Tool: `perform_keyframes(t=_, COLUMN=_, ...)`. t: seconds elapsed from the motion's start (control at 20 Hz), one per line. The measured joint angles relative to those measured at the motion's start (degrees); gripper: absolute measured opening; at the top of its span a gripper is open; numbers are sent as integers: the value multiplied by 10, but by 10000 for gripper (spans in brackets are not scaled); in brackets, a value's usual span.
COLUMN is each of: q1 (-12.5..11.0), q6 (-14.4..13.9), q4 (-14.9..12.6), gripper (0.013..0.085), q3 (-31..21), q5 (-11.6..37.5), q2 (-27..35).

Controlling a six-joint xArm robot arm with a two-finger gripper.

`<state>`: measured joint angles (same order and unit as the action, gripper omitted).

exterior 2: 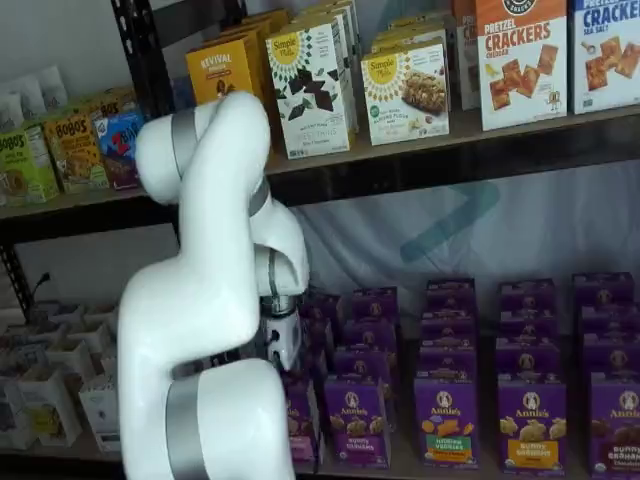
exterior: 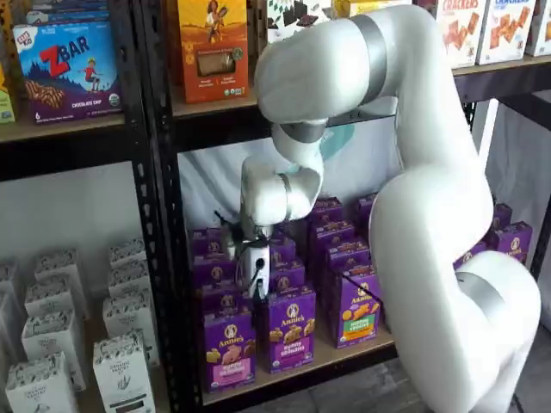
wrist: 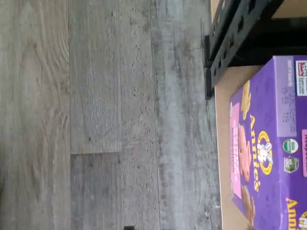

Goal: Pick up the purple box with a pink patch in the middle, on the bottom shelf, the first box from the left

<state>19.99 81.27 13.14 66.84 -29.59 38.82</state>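
Note:
The purple box [exterior: 228, 348] with the pink band stands upright at the left end of the front row on the bottom shelf [exterior: 340, 354]. The wrist view shows it from close by [wrist: 268, 153], its pink patch facing the floor side, on the tan board [wrist: 221, 143]. My gripper [exterior: 251, 297] hangs near this box at the front edge of the shelf, its white body pointing down. The fingers are hard to make out against the dark cartons, and nothing is held in them. In a shelf view the arm partly hides the box [exterior 2: 300, 418], and the gripper [exterior 2: 283, 362] shows above it.
More purple Annie's cartons [exterior: 291, 331] fill the shelf to the right and behind in rows. A black perforated upright [wrist: 230, 38] stands by the box's left. White cartons [exterior: 120, 370] sit in the neighbouring bay. Grey plank floor [wrist: 110, 115] lies in front.

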Motion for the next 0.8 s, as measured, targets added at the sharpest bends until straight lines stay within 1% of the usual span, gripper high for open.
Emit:
perform_keyframes(t=0.05, q1=1, q6=8, q4=9, gripper=850, q3=-1, q5=4, q2=0)
perform_keyframes(t=0.1, q1=4, q6=32, q4=39, gripper=850, q3=-5, q5=18, q2=1)
perform_keyframes(t=0.15, q1=6, q6=43, q4=53, gripper=850, q3=-7, q5=25, q2=2)
perform_keyframes(t=0.2, q1=9, q6=48, q4=61, gripper=850, q3=-7, q5=29, q2=3)
perform_keyframes(t=0.55, q1=20, q6=62, q4=87, gripper=850, q3=-5, q5=60, q2=12)
perform_keyframes(t=0.65, q1=22, q6=61, q4=88, gripper=850, q3=0, q5=65, q2=18)
perform_keyframes(t=0.8, q1=23, q6=54, q4=82, gripper=850, q3=12, q5=68, q2=28)
